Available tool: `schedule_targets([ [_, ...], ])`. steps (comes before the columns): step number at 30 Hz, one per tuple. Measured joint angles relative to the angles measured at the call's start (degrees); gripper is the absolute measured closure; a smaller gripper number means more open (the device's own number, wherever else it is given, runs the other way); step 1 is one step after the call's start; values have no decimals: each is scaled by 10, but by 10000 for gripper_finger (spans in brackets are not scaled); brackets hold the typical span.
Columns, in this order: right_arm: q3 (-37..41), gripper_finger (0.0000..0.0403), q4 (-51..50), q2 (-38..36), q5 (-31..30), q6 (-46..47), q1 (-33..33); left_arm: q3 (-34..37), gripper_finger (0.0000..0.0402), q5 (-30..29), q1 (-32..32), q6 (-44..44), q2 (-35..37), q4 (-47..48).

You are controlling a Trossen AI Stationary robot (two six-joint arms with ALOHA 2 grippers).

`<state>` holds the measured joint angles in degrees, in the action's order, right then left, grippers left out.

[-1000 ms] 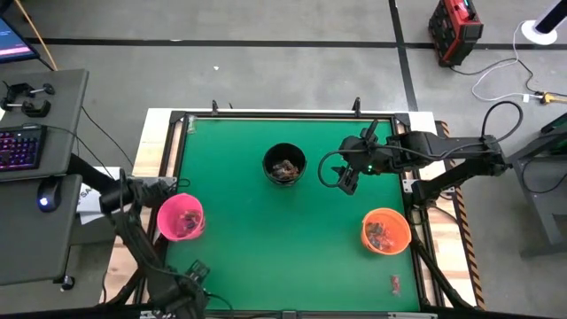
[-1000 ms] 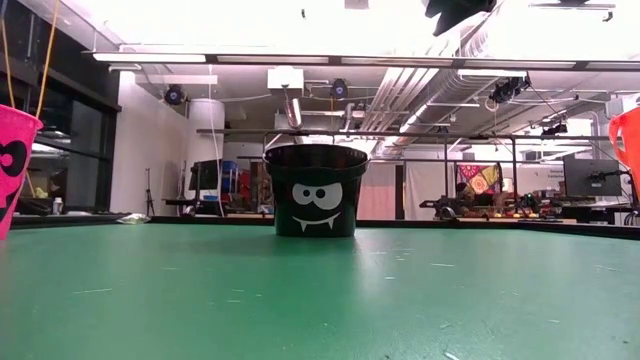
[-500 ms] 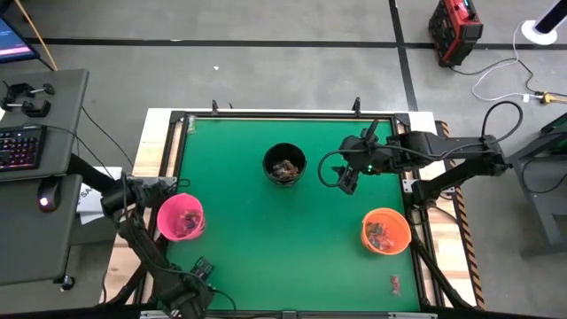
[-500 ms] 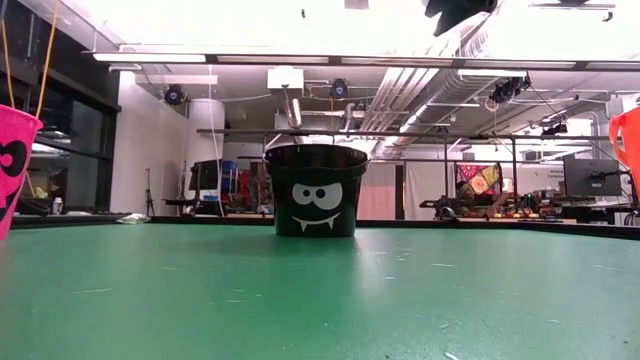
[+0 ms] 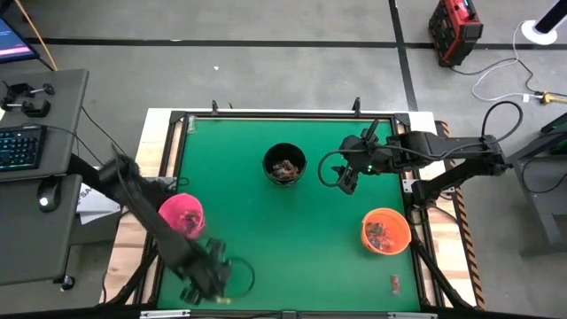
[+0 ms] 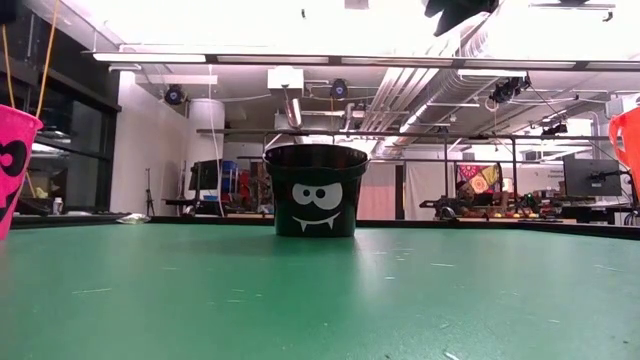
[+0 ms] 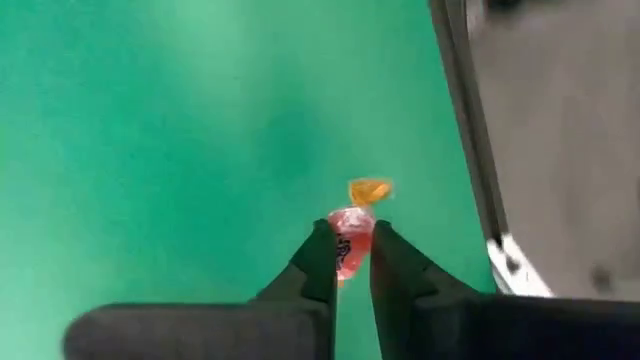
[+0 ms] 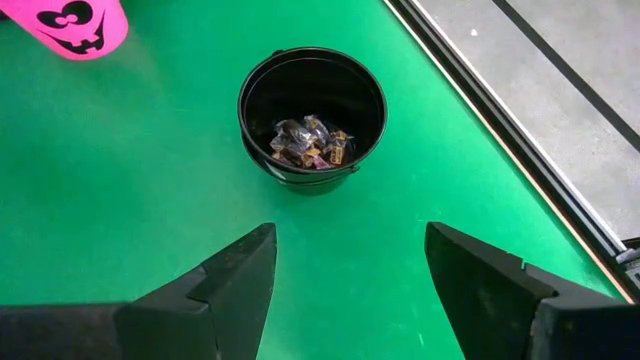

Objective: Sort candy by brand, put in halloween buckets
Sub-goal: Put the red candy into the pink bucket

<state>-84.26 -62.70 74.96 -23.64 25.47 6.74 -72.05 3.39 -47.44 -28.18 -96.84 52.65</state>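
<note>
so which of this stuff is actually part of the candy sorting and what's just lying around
Part of the job:
- pink bucket
- black bucket, candy inside
- orange bucket
- red-wrapped candy pinched in the left claw
- orange-wrapped candy held beside it
- right claw, open above the mat

Just lying about:
- keyboard
- mouse
- red case on the floor

You're working in a lab or workshop: bare ceiling ducts [image 6: 440, 95] and strip lights [image 6: 180, 57], a concrete floor [image 5: 266, 71] with taped lines, a desk with a keyboard [image 5: 18, 146], loose cables [image 5: 496, 80], red equipment [image 5: 455, 28].
</note>
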Motion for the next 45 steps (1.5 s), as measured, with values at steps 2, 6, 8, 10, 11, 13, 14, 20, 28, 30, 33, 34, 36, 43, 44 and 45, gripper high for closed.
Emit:
schedule_targets([
  [2,0,153,0,0,0,0,0,0,396,-53,32,1,60,6],
  [6,0,153,0,0,0,0,0,-1,399,-220,112,-9,174,21],
  [8,0,153,0,0,0,0,0,-1,399,-299,150,-49,226,58],
  [10,0,153,0,0,0,0,0,-1,400,-324,180,-100,271,100],
  [11,0,153,0,0,0,0,0,-1,400,-322,191,-124,289,121],
  [13,0,153,-3,0,0,0,0,-1,400,-311,201,-156,317,160],
  [14,0,153,-5,0,0,0,0,-1,400,-310,200,-169,325,177],
  [20,0,153,-3,0,-1,-12,0,-1,401,-313,184,-186,324,199],
  [28,0,153,-2,0,-2,-3,0,0,378,-265,221,-69,198,140],
  [30,0,153,-1,0,-2,0,0,0,353,-231,236,8,148,125],
  [33,0,153,1,0,-2,2,0,0,308,-194,263,106,79,111],
  [34,0,153,2,0,-2,4,0,0,293,-176,275,128,57,105],
  [36,0,153,2,0,-2,12,0,0,264,-118,299,172,19,91],
  [43,0,153,13,4,-3,46,0,57,198,-110,356,268,-15,-13],
  [44,0,153,13,7,-3,47,0,68,194,-108,363,268,-12,-27],
  [45,0,153,13,9,-3,47,0,78,191,-96,370,268,-8,-39],
])
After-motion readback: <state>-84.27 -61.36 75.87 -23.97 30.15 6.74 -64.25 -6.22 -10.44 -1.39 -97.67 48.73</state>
